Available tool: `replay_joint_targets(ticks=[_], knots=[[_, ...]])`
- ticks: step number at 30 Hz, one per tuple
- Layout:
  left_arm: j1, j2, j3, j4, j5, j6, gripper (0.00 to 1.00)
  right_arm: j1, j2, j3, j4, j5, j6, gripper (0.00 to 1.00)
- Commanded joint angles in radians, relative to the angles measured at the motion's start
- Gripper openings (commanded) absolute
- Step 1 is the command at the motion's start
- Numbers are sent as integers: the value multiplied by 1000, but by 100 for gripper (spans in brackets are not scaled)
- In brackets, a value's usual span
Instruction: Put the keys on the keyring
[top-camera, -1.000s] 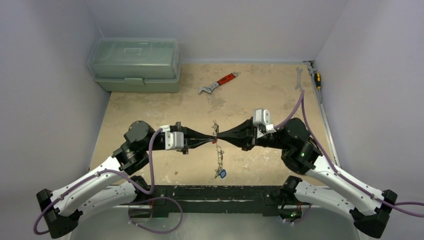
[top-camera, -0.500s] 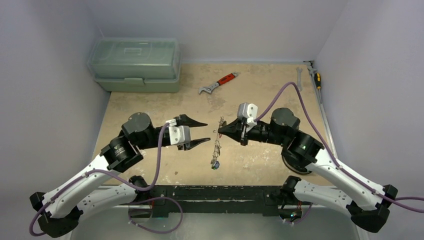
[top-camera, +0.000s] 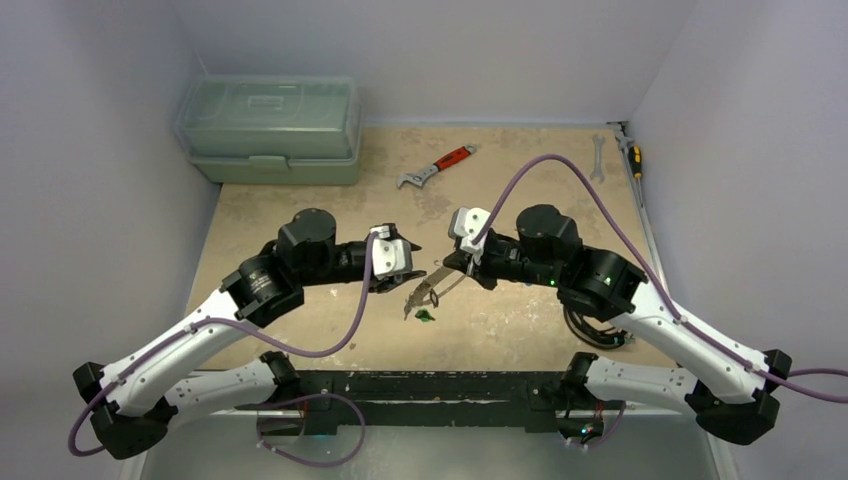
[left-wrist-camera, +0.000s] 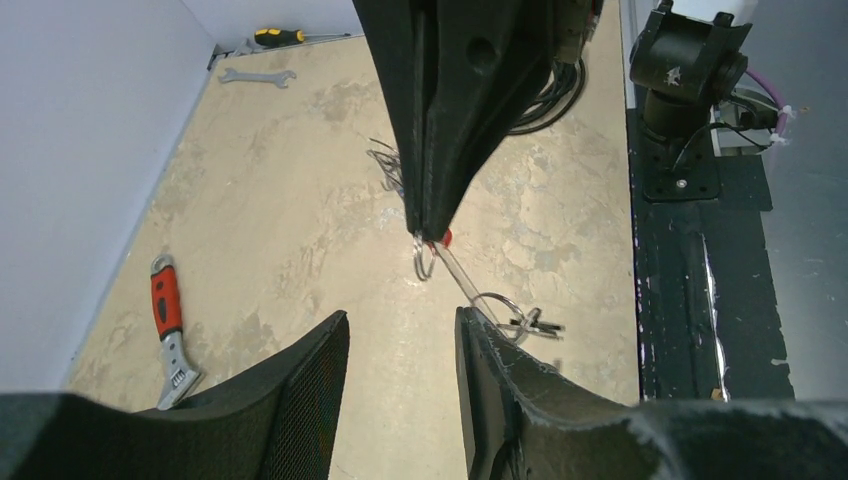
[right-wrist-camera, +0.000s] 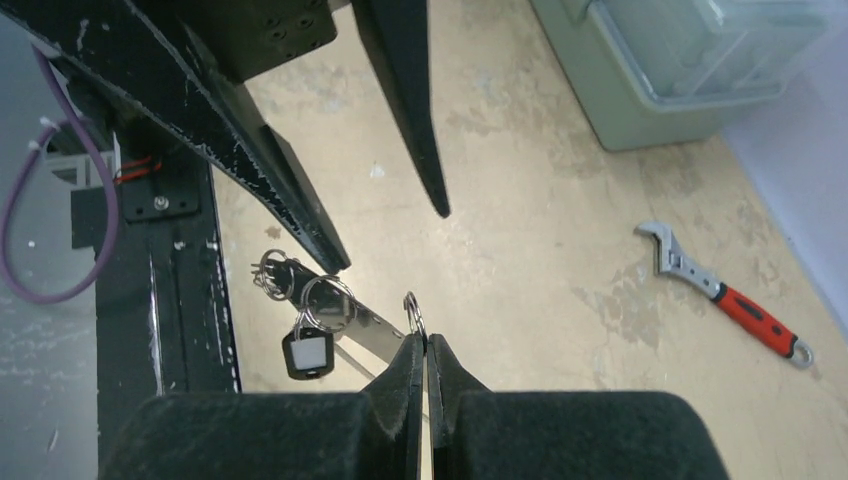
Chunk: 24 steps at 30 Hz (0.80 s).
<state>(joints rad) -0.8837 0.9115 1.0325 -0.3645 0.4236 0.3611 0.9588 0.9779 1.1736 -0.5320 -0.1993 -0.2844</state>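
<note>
My right gripper (top-camera: 447, 268) is shut on a small split ring (right-wrist-camera: 412, 312) at the top of a bunch of keys (top-camera: 424, 296). The bunch slants down-left from its tip, with a green tag (top-camera: 426, 317) at the low end. The right wrist view shows a flat silvery blade (right-wrist-camera: 370, 325), more rings (right-wrist-camera: 325, 300) and a black tag (right-wrist-camera: 305, 352). My left gripper (top-camera: 408, 268) is open and empty, just left of the bunch; in its own view (left-wrist-camera: 400, 318) the keys (left-wrist-camera: 520, 320) hang beside its right finger. Thin wire (left-wrist-camera: 385, 165) behind the right gripper may be the keyring; I cannot tell.
A green toolbox (top-camera: 270, 128) stands at the back left. A red-handled wrench (top-camera: 437, 167) lies at the back middle. A silver spanner (top-camera: 598, 157) and a screwdriver (top-camera: 634, 155) lie by the right wall. A black rail (top-camera: 430, 385) runs along the near edge.
My left gripper let go of the bunch, opened and drew back. My right gripper moved lower with the bunch, which now slants instead of hanging between both grippers.
</note>
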Motion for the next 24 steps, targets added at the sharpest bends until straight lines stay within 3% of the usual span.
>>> replay_joint_targets(ticks=[1, 18, 21, 24], knots=[[1, 32, 71, 31, 22, 36, 42, 22, 9, 85, -53, 50, -38, 0], [1, 162, 134, 28, 170, 18, 34, 41, 23, 106, -86, 37, -41, 0], [1, 189, 139, 23, 180, 14, 28, 44, 20, 103, -85, 31, -42, 0], [1, 217, 153, 12, 198, 13, 16, 44, 15, 97, -82, 32, -46, 0]])
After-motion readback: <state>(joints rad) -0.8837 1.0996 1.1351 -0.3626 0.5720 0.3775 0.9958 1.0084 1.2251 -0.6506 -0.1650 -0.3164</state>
